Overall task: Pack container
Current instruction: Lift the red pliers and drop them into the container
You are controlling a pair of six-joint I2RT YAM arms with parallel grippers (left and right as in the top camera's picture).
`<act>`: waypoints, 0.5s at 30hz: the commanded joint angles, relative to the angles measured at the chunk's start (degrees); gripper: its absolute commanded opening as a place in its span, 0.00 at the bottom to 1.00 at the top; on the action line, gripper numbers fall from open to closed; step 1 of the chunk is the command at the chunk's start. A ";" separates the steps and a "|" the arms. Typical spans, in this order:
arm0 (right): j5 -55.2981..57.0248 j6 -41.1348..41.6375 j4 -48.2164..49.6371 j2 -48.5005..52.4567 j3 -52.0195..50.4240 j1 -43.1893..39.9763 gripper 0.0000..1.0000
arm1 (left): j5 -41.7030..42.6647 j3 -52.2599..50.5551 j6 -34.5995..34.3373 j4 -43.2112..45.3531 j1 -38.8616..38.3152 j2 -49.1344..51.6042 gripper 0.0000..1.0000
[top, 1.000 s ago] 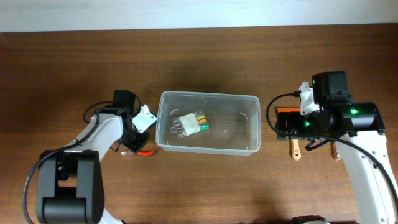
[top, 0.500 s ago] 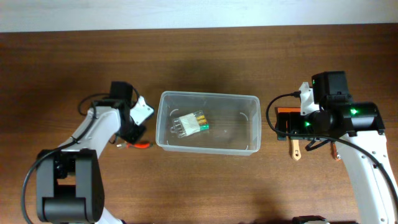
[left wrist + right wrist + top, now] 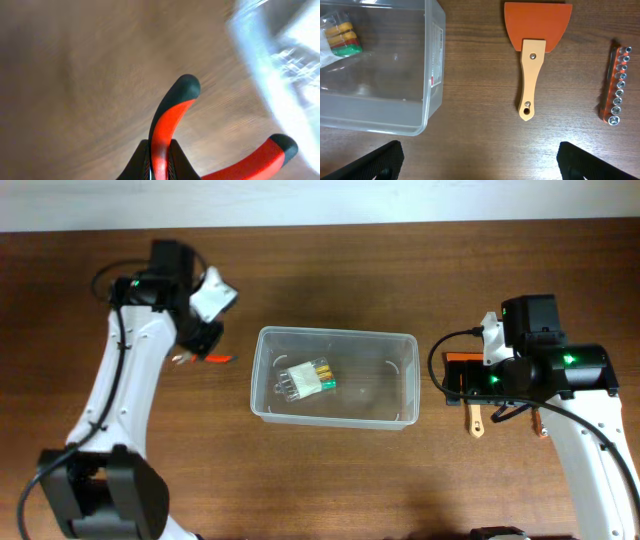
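Brown wood runs across the whole surface (image 3: 330,480), with a pale strip of wall along its far edge. The container (image 3: 334,377) sits at the middle, flat on its base with the open top facing straight up. Its long axis runs from one arm's side across to the other's, so you have a short end facing each arm.

By my reading you are part-way through. One item is already packed: a small clear packet (image 3: 306,379) of yellow, green and red pieces, lying in the container's half nearer the left arm.

A second item is on its way. Your left claw (image 3: 200,335) is clenched on a red-handled tool (image 3: 170,125), pliers by the look of it, though the head is blurred. It is held beside the container's short end on that side, outside the rim. The wrist view is blurred.

Two things are left on the wood past the container's other short end: an orange scraper (image 3: 535,65) with a pale wooden handle, and beyond it a strip of sockets (image 3: 617,85) on an orange rail. Your right claw (image 3: 480,162) hangs above them released, fingers spread wide, grasping nothing.
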 commanded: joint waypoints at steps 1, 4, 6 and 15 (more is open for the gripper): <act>0.52 0.17 0.07 0.04 1.03 -0.15 0.99 | 2.10 6.60 5.03 -3.02 -8.85 -2.78 0.02; 0.52 0.17 0.09 0.04 1.03 -0.15 0.99 | 2.10 7.45 10.60 -2.93 -15.91 -2.71 0.02; 0.52 0.17 0.09 0.04 1.03 -0.15 0.99 | 2.12 7.39 12.24 -2.89 -19.71 -1.68 0.02; 0.52 0.20 0.09 0.04 1.03 -0.15 0.99 | 3.26 7.15 12.20 -2.89 -24.74 7.10 0.02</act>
